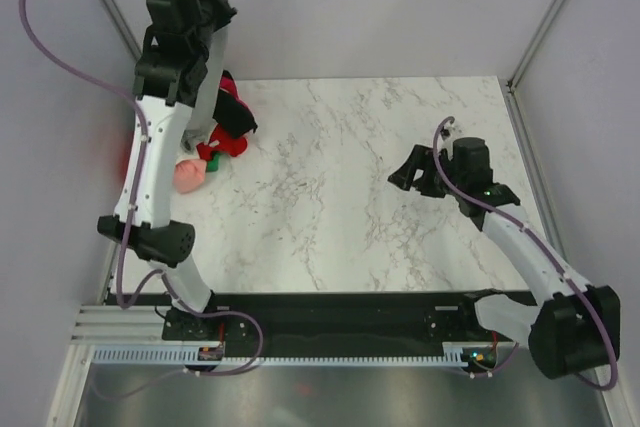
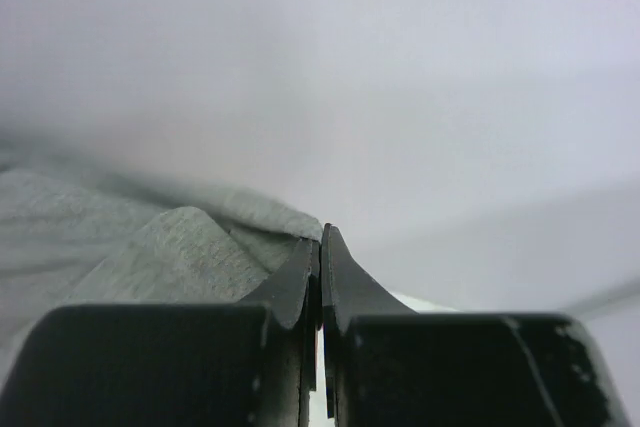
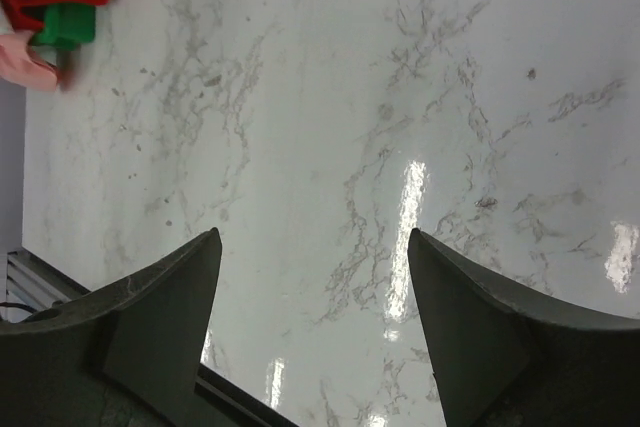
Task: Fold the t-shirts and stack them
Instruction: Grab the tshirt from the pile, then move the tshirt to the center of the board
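Two sets of jaws show. At upper left, the left jaws are pinched shut on a heather-grey t-shirt (image 2: 150, 257) that hangs from them. Red, black, pink and green t-shirts (image 1: 228, 137) lie bunched at the left edge of the marble desk (image 1: 330, 177). At centre right, the right jaws hang wide open and empty.

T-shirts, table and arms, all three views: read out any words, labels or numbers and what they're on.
None can be read.
Grey t-shirt: plain, no print or tag showing.
Pile of coloured t-shirts: no lettering visible.
Marble table: only veining.
Arm bases: any marking too small to read.
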Robot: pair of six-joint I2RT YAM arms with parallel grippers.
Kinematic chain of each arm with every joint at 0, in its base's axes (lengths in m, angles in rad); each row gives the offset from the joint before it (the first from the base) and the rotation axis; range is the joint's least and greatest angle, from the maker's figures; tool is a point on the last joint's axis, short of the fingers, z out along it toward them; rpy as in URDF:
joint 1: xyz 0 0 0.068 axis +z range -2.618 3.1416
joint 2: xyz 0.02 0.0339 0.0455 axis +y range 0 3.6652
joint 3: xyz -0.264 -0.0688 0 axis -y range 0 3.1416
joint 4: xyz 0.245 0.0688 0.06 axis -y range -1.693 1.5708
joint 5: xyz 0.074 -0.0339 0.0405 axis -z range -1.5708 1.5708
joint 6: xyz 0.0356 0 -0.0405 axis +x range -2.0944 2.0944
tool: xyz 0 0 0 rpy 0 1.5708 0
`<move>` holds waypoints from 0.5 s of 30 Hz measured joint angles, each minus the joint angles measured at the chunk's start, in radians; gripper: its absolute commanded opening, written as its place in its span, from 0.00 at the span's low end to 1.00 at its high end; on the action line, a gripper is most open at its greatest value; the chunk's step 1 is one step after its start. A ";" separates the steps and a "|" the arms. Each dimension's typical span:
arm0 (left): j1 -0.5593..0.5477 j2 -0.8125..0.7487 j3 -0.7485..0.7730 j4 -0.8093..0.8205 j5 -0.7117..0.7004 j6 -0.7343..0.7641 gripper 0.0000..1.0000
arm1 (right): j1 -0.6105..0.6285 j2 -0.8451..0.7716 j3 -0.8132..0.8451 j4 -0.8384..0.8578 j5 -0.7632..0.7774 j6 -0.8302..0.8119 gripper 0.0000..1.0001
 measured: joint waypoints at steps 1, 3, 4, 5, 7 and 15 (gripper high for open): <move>-0.066 -0.013 0.071 -0.002 -0.014 0.011 0.02 | 0.000 -0.039 0.023 -0.023 0.014 0.001 0.84; -0.203 -0.061 0.171 -0.001 -0.030 0.020 0.02 | 0.002 -0.111 0.076 -0.074 0.055 0.007 0.85; -0.254 -0.095 0.190 0.003 -0.034 0.019 0.02 | 0.003 -0.138 0.099 -0.093 0.077 0.012 0.85; -0.293 -0.130 0.195 0.005 -0.047 0.019 0.02 | 0.003 -0.167 0.126 -0.117 0.106 0.016 0.85; -0.352 -0.199 0.172 0.012 -0.078 0.017 0.02 | 0.004 -0.211 0.181 -0.169 0.163 0.028 0.85; -0.531 -0.236 -0.100 0.026 -0.011 -0.081 0.02 | 0.004 -0.318 0.336 -0.392 0.439 0.076 0.86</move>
